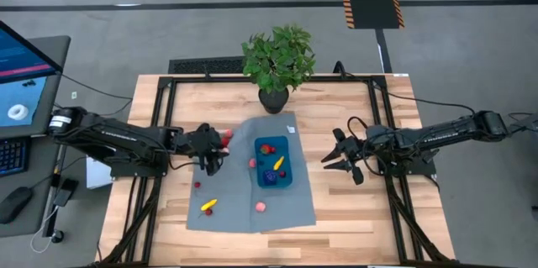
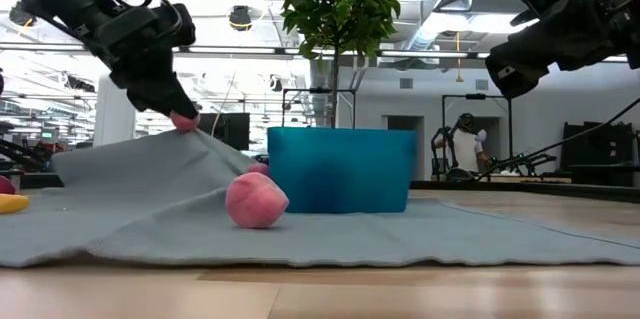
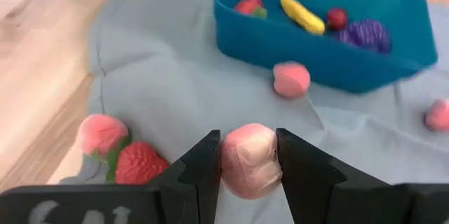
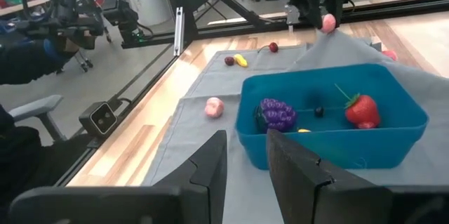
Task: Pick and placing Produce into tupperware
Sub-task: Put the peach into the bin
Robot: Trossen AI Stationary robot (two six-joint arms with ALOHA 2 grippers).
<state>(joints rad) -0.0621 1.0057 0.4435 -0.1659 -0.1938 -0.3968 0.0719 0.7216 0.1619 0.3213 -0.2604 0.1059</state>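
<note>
Left claw (image 3: pixel 247 159) is clamped on a pink fruit (image 3: pixel 250 159), and a fold of the grey cloth mat (image 1: pixel 244 146) lifts up to the fruit in the low view. Just beside it on the mat's left edge sit a strawberry (image 3: pixel 138 163) and another pink piece (image 3: pixel 99 133). A yellow piece (image 1: pixel 208 205) lies on the mat's near left corner. A pink piece (image 2: pixel 256 200) rests on the mat just beside the blue tupperware (image 1: pixel 288 181). The tupperware sits mid-mat and holds a strawberry, a banana, a small red piece and a purple cluster (image 4: pixel 278 114). Out right, the right claw (image 1: pixel 341 159) hovers over bare desk (image 1: pixel 353 218), fingers spread and holding nothing.
</note>
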